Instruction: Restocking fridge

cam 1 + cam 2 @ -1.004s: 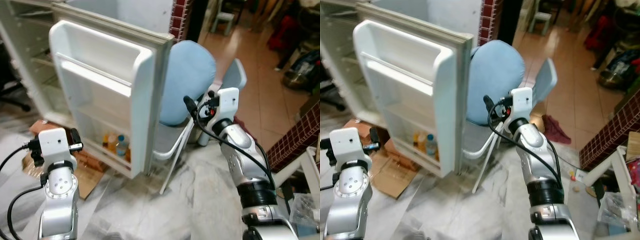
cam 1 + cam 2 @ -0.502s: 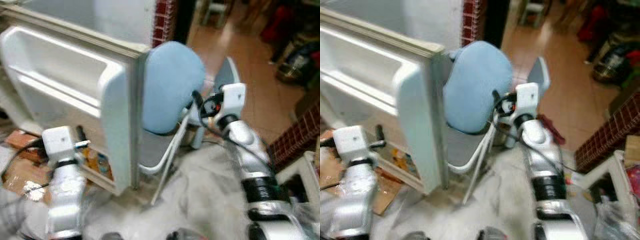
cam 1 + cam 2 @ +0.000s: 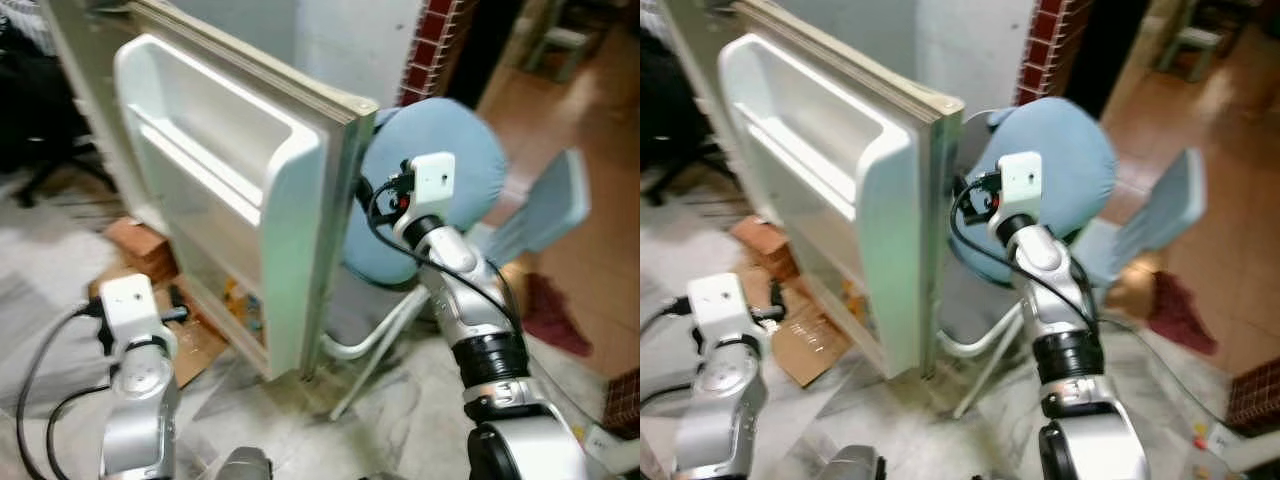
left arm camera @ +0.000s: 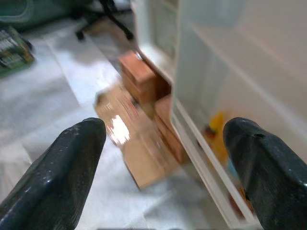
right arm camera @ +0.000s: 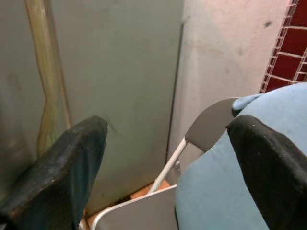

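I judge the step in hand to be dealing with the fridge door, which stands swung wide, its lower shelf carrying a few bottles. My right gripper sits just behind the door's outer edge, beside the blue-covered folding chair; its jaws are spread wide and hold nothing. Whether a finger touches the door I cannot tell. My left gripper hovers well above the floor, by the open door's inner side, jaws likewise wide apart and empty. The next move calls for the right gripper to press the door's outer face.
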Controlling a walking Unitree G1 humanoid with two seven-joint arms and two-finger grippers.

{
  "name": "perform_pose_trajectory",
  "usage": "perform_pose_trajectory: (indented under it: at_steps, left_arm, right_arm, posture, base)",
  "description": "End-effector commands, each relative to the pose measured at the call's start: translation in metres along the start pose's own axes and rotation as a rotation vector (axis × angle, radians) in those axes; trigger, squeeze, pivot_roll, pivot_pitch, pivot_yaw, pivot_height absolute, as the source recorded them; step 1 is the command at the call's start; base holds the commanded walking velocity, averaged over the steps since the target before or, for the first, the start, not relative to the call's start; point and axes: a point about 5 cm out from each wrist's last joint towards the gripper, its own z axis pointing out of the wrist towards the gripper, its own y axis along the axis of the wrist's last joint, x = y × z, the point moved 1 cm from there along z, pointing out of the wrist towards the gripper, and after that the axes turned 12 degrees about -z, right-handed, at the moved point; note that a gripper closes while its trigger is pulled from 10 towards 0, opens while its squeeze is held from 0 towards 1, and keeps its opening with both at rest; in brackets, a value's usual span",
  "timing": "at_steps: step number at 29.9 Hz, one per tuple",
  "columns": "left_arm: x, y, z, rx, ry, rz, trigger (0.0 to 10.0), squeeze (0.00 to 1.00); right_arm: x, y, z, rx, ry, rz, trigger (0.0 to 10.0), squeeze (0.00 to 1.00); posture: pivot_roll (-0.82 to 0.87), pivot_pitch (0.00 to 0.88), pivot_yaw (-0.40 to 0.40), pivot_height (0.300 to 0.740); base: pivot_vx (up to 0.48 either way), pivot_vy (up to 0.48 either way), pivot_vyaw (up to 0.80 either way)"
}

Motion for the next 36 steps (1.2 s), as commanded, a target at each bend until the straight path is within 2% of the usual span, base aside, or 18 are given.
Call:
perform_pose_trajectory:
  at_steps: [1, 3, 6, 7, 10, 12, 14, 15, 16, 19, 24, 25, 26, 27, 28, 29, 34, 36]
  left_arm:
    - [-0.011, -0.012, -0.002, 0.091, -0.089, 0.024, 10.0, 0.0]
    - [-0.026, -0.022, -0.006, 0.169, -0.221, 0.098, 10.0, 0.0]
    - [-0.036, -0.027, -0.009, 0.223, -0.306, 0.154, 10.0, 0.0]
    - [-0.04, -0.032, -0.01, 0.253, -0.349, 0.199, 10.0, 0.0]
    - [-0.04, -0.031, -0.009, 0.26, -0.349, 0.198, 10.0, 0.0]
    - [-0.041, -0.031, -0.009, 0.276, -0.362, 0.192, 10.0, 0.0]
    - [-0.04, -0.031, -0.009, 0.281, -0.362, 0.195, 10.0, 0.0]
    - [-0.04, -0.032, -0.009, 0.293, -0.37, 0.213, 10.0, 0.0]
    - [-0.04, -0.032, -0.009, 0.295, -0.372, 0.22, 10.0, 0.0]
    - [-0.041, -0.031, -0.008, 0.299, -0.382, 0.243, 10.0, 0.0]
    - [-0.04, -0.025, -0.005, 0.25, -0.354, 0.264, 10.0, 0.0]
    - [-0.034, -0.016, -0.001, 0.19, -0.281, 0.25, 10.0, 0.0]
    - [-0.034, -0.016, -0.001, 0.19, -0.281, 0.25, 10.0, 0.0]
    - [-0.022, -0.003, 0.004, 0.102, -0.171, 0.197, 10.0, 0.0]
    - [-0.007, 0.008, 0.009, 0.031, -0.05, 0.179, 10.0, 0.0]
    - [0.0, 0.013, 0.011, 0.003, 0.0, 0.174, 10.0, 0.0]
    - [0.021, 0.023, 0.015, -0.05, 0.138, 0.104, 10.0, 0.0]
    - [0.022, 0.021, 0.015, -0.03, 0.147, 0.083, 10.0, 0.0]
  right_arm:
    - [0.018, 0.013, 0.01, -0.044, 0.076, 0.03, 10.0, 0.0]
    - [0.038, 0.023, 0.015, -0.079, 0.2, 0.062, 10.0, 0.0]
    - [0.056, 0.033, 0.014, -0.117, 0.347, 0.132, 10.0, 0.0]
    - [0.072, 0.043, 0.007, -0.152, 0.526, 0.177, 10.0, 0.0]
    - [0.079, 0.048, -0.01, -0.17, 0.731, 0.231, 10.0, 0.0]
    - [0.077, 0.047, -0.015, -0.173, 0.778, 0.232, 10.0, 0.0]
    - [0.071, 0.039, -0.015, -0.144, 0.764, 0.201, 10.0, 0.0]
    - [0.06, 0.022, -0.01, -0.077, 0.689, 0.12, 10.0, 0.0]
    - [0.056, 0.016, -0.008, -0.055, 0.66, 0.097, 10.0, 0.0]
    - [0.049, 0.01, -0.007, -0.02, 0.623, 0.086, 10.0, 0.0]
    - [0.052, 0.007, -0.011, -0.003, 0.649, 0.073, 10.0, 0.0]
    - [0.054, 0.003, -0.012, -0.001, 0.66, 0.066, 10.0, 0.0]
    - [0.054, 0.003, -0.012, -0.001, 0.66, 0.066, 10.0, 0.0]
    - [0.054, -0.002, -0.012, 0.011, 0.651, 0.051, 10.0, 0.0]
    - [0.051, -0.006, -0.011, 0.021, 0.617, 0.032, 10.0, 0.0]
    - [0.049, -0.008, -0.009, 0.024, 0.593, 0.034, 10.0, 0.0]
    - [0.039, -0.006, 0.001, 0.015, 0.457, 0.027, 10.0, 0.0]
    - [0.035, -0.004, 0.006, 0.016, 0.411, 0.029, 10.0, 0.0]
  posture:
    - [0.1, 0.0, -0.064, 0.74]
    - [0.11, 0.0, -0.064, 0.74]
    - [0.11, 0.0, -0.064, 0.74]
    - [0.11, 0.0, -0.064, 0.74]
    - [0.11, 0.0, -0.064, 0.74]
    - [0.11, 0.0, -0.066, 0.74]
    - [0.11, 0.0, -0.065, 0.74]
    - [0.11, 0.0, -0.065, 0.74]
    - [0.11, 0.0, -0.063, 0.74]
    - [0.11, 0.0, -0.059, 0.74]
    - [0.11, 0.0, -0.056, 0.74]
    - [0.11, 0.0, -0.056, 0.74]
    - [0.11, 0.0, -0.056, 0.74]
    - [0.11, 0.0, -0.057, 0.74]
    - [0.12, 0.0, -0.059, 0.74]
    - [0.12, 0.0, -0.06, 0.74]
    - [0.12, 0.0, -0.066, 0.74]
    - [0.12, 0.0, -0.065, 0.74]
  base:
    - [0.0, 0.0, 0.77]
    - [0.0, 0.0, 0.76]
    - [0.0, 0.0, 0.75]
    - [0.0, 0.0, 0.74]
    - [0.0, 0.0, 0.0]
    - [0.0, 0.0, 0.0]
    - [0.0, 0.0, 0.0]
    - [0.0, 0.0, 0.0]
    - [0.0, 0.0, 0.0]
    - [0.0, 0.0, 0.0]
    - [0.0, 0.0, 0.0]
    - [0.0, 0.0, 0.0]
    - [0.0, 0.0, 0.0]
    - [0.0, 0.0, 0.0]
    - [0.0, 0.0, 0.0]
    - [0.0, 0.0, 0.0]
    - [0.0, 0.0, 0.0]
    - [0.0, 0.0, 0.0]
